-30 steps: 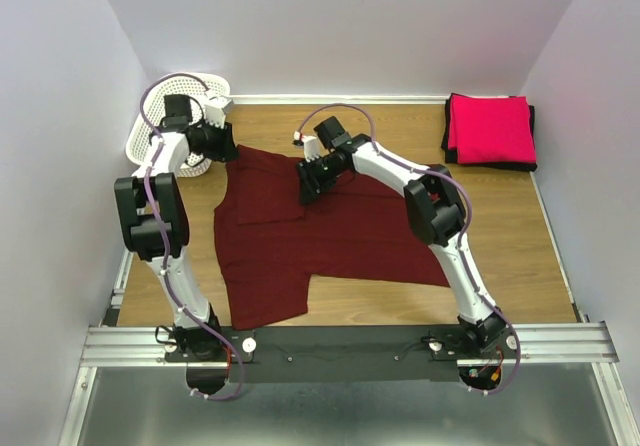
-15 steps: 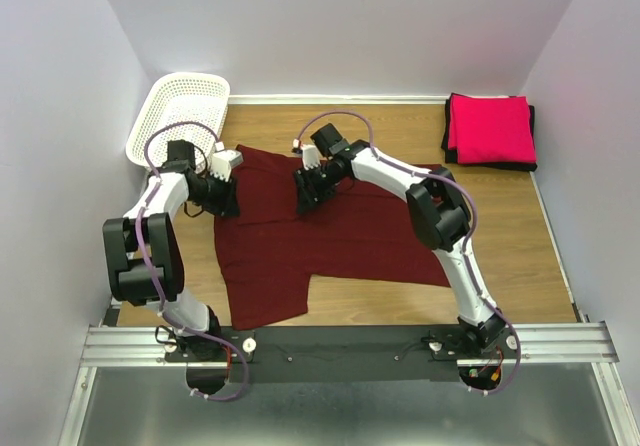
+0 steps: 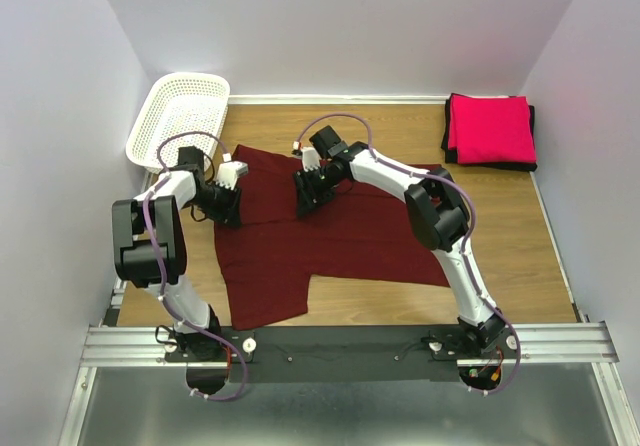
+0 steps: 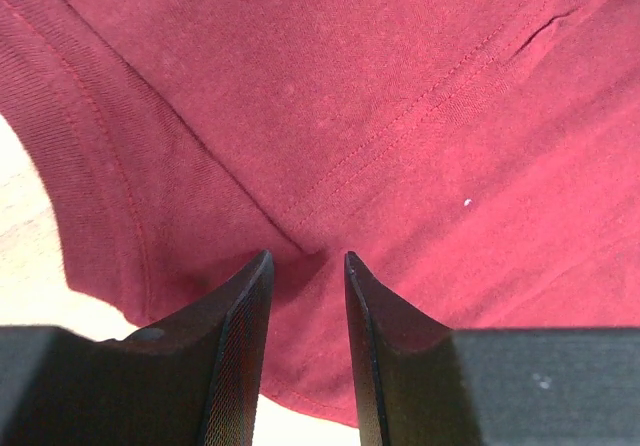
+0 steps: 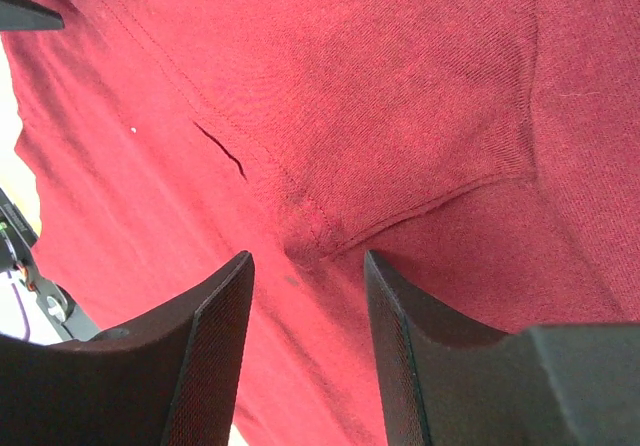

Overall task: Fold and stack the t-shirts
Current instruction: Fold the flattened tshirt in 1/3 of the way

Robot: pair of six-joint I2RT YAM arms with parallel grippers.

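A dark maroon t-shirt [image 3: 340,236] lies spread on the wooden table [image 3: 500,226], its upper left part folded over onto itself. My left gripper [image 3: 228,209] is low over the shirt's left edge. In the left wrist view its jaws [image 4: 307,261] stand open astride a hemmed fold of the cloth [image 4: 400,96]. My right gripper [image 3: 303,203] is down on the folded flap's lower right corner. Its jaws [image 5: 308,258] stand open over the stitched corner [image 5: 400,86]. A bright pink-red t-shirt [image 3: 490,128] lies folded on a black one [image 3: 450,146] at the back right.
A white mesh basket [image 3: 180,116] stands at the back left corner, close behind the left arm. Walls close in the table on the left, back and right. Bare wood shows between the maroon shirt and the folded stack.
The left arm has swung from the basket forward and down to the maroon shirt's left edge. The right gripper has stayed in much the same place on the folded flap.
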